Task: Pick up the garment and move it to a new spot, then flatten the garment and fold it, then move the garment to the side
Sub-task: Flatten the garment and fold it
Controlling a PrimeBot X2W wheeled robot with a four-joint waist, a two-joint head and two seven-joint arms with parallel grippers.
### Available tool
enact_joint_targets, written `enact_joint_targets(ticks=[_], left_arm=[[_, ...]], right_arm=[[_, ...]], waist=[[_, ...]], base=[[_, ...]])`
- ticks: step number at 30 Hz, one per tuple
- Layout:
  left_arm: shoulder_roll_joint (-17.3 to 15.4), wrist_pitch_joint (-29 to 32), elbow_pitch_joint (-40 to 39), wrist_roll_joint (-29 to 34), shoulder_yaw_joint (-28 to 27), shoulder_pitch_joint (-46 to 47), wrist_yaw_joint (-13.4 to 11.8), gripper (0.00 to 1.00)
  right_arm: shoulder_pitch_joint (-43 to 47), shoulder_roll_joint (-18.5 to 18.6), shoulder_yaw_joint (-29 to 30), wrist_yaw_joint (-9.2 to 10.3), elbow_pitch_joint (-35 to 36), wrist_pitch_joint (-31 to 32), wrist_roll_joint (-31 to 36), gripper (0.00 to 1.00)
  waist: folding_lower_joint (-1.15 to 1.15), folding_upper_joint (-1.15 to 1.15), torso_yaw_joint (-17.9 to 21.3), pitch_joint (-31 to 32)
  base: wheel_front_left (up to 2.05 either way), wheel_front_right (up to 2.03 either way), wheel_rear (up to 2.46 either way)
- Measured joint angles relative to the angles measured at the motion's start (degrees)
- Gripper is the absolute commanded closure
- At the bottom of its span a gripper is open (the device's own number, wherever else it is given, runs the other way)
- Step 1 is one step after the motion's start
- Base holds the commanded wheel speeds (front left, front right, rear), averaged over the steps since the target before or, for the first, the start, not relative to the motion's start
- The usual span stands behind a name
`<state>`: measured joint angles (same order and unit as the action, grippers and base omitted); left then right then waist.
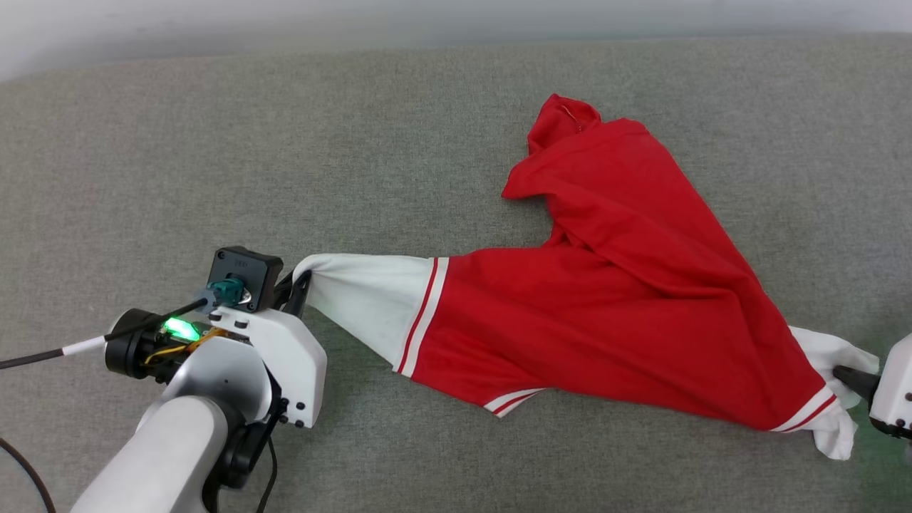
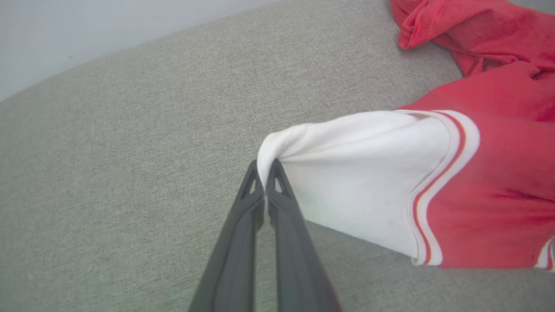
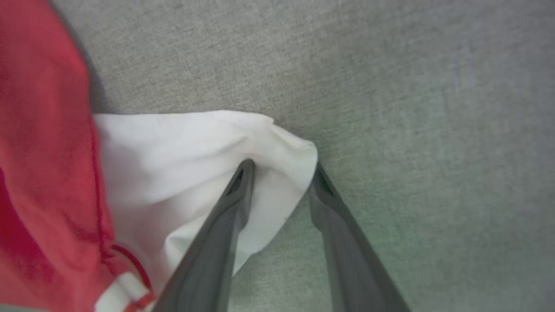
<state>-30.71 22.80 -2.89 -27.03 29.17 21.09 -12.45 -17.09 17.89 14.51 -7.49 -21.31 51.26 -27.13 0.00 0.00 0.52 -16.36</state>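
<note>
Left tool (image 2: 264,175) first: its two dark fingers are pressed tip to tip, clamped on the very edge of a white sleeve (image 2: 360,173), and the cloth bunches into a little peak right at the pinch. In the head view this tool sits at the lower left of the frame, fingers pointing right, low over the surface. Behind it, the white wrist housing (image 1: 281,356) carries a black camera box (image 1: 244,278) on top, with a green light (image 1: 182,329) glowing to its left. The pale forearm (image 1: 171,456) runs down into the bottom left corner, and a dark cable (image 1: 43,353) trails off the left edge.

Over to the right tool (image 3: 282,169): the fingers are spread well apart. The one on the frame's left lies on top of the other white sleeve (image 3: 182,173), the one on the right sits just at the cloth's edge, and grey shows between them lower down. Open, then, straddling the sleeve end. In the head view one dark fingertip (image 1: 851,377) pokes in from the right edge, lower right, pointing left and touching the rumpled sleeve.

Between the two, the garment (image 1: 605,313) lies on the grey fabric surface (image 1: 214,157), right of centre. Its red body is drawn out toward the left tool, there is striped trim at each sleeve, and a loose red flap reaches toward the upper middle.
</note>
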Motion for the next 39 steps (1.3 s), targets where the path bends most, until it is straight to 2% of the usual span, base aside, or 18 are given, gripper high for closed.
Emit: enact_joint_targets(ticks=[7,15,16,18,21,24,29,34,39], left_arm=[[0.18,-1.11,0.68,-1.27,-0.31,-2.03,-0.37,1.00],[-2.71,-2.23,-2.23,-1.03,-2.70,-1.79,-0.91,1.00],[-3.97,-2.07,-4.27,-0.59,-4.26,1.22,-1.12,1.00],[-4.57,-2.11,-5.01,-0.33,-5.30,4.08,-0.97,1.00],[-3.80,-2.33,-5.34,-1.82,-7.22,8.82,-0.12,1.00],[-2.97,-3.21,-3.81,-2.49,-8.67,14.63,0.75,1.00],[-0.52,-5.77,2.41,-2.33,-9.45,25.88,2.37,1.00],[2.34,-8.93,12.24,-0.66,-9.35,37.58,3.75,1.00],[3.63,-13.48,22.61,0.89,-9.53,47.68,4.99,1.00]], right_arm=[[1.08,0.43,-1.38,-0.01,2.49,-0.24,-0.78,1.00],[1.83,3.25,-0.78,-0.01,17.04,3.52,-1.47,1.00],[0.75,4.17,-0.34,-0.01,22.50,5.33,-1.01,1.00],[-1.60,4.65,-0.69,-0.01,25.28,6.05,-1.01,1.00],[-6.87,5.47,-1.32,-0.01,26.98,6.78,-0.87,1.00],[-13.53,6.34,-2.58,-0.01,26.39,5.89,-0.49,1.00],[-26.33,7.46,-5.79,-0.01,20.49,-0.08,1.60,1.00],[-37.83,8.00,-8.76,-0.01,13.13,-6.49,3.77,1.00],[-47.77,6.60,-11.18,-0.01,5.45,-13.17,5.28,1.00]], waist=[[0.01,0.00,0.55,2.67],[0.00,0.00,1.49,8.15],[0.00,0.00,1.74,10.07],[0.00,0.00,1.91,11.20],[0.00,0.00,2.31,12.27],[0.00,0.00,2.81,12.36],[0.00,0.00,3.24,11.16],[0.00,0.00,3.34,8.44],[0.00,0.00,3.80,4.39]], base=[[0.00,0.00,0.00],[0.00,0.00,0.00],[0.00,0.00,0.00],[0.00,0.00,0.00],[0.00,0.00,0.00],[0.00,0.00,0.00],[0.00,0.00,0.00],[0.00,0.00,0.00],[0.00,0.00,0.00]])
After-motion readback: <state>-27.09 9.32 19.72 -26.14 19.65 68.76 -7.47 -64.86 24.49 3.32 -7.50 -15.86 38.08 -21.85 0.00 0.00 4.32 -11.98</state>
